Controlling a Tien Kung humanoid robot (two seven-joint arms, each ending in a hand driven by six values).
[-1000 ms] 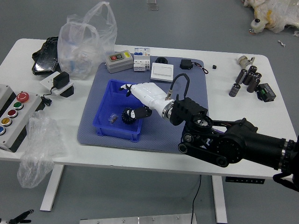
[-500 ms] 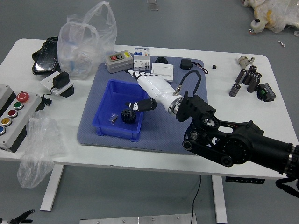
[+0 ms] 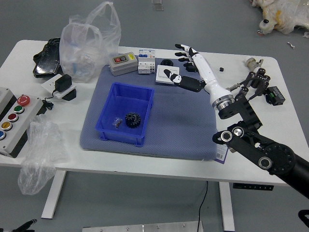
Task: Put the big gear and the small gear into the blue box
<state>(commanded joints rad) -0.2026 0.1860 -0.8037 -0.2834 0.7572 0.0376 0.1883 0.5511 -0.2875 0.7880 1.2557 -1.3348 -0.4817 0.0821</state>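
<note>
My right hand [image 3: 173, 60] is open over the mat's far right part, thumb and fingers spread with nothing between them. It is well to the right of the blue box [image 3: 107, 108]. Inside the box, toward its near end, lies a black toothed gear [image 3: 133, 120]. Just left of that gear is a small clear or silvery piece [image 3: 117, 123]; whether it is the small gear I cannot tell. Only a dark tip of my left hand [image 3: 23, 226] shows at the bottom left corner.
Grey mat [image 3: 181, 133] under the box. Along its far side stand a grey device [image 3: 123, 64], white terminal blocks [image 3: 146, 63], a white square box [image 3: 167, 73] and a black ring [image 3: 166, 62]. Plastic bag [image 3: 89, 46] at far left, button panel [image 3: 17, 121] left, black cylinders [image 3: 248, 79] right.
My right hand has moved from over the blue box to the right and toward the far side, empty. The black gear stays in the box, now fully uncovered. The left hand has barely moved.
</note>
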